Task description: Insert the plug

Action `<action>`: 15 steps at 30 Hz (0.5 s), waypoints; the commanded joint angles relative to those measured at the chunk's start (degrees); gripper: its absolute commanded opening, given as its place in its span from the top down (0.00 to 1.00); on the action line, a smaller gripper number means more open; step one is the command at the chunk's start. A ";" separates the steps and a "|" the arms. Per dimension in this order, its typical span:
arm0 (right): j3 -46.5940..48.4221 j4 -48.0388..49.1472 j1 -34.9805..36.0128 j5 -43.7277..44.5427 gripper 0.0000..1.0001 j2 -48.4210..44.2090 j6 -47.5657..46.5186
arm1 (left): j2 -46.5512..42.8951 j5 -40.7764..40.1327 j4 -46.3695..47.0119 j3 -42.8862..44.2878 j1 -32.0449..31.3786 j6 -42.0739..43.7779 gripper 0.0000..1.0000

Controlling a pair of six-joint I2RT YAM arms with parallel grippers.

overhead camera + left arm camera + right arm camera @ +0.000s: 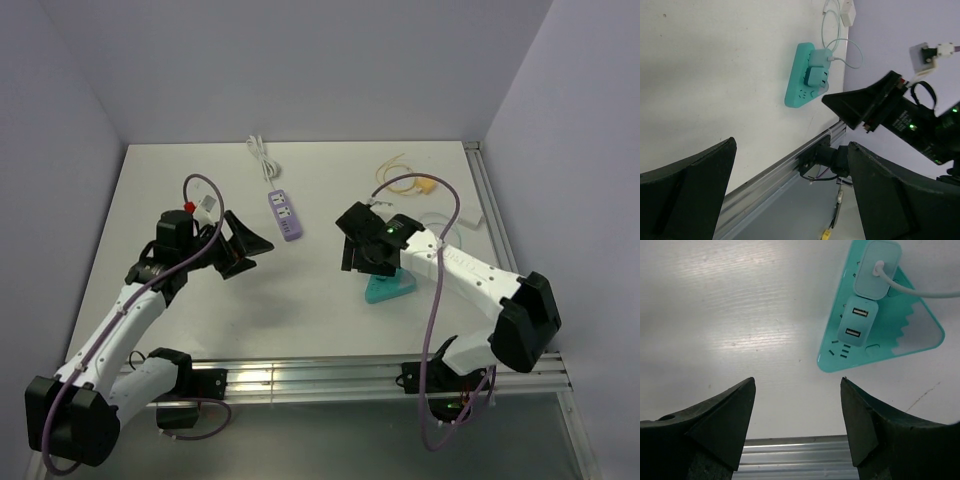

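Both gape wide and empty: left jaws near the purple power strip point(286, 215), right jaws by a teal socket block point(890, 335). The plug point(425, 184) lies apart, far right on the counter point(320, 180).

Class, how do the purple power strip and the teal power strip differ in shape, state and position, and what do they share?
The purple power strip is a slim bar; the teal power strip is a rounded triangle. The teal one holds a USB adapter and a pale adapter; the purple one shows none. The purple one lies uncovered; the right arm partly hides the teal one from above. Both lie flat on the table.
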 commanded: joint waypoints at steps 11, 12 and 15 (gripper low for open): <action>10.10 -3.08 -3.14 9.14 0.15 -11.16 -2.81 | -8.96 1.03 -4.55 -3.38 -0.05 3.35 0.01; 10.81 -2.56 -4.54 8.61 0.15 -11.42 -3.86 | -9.40 0.94 -5.25 -3.47 -0.05 3.61 0.01; 12.48 1.04 -10.78 6.68 0.13 -11.69 -7.46 | -11.68 0.24 -7.36 -3.03 -0.05 4.22 0.01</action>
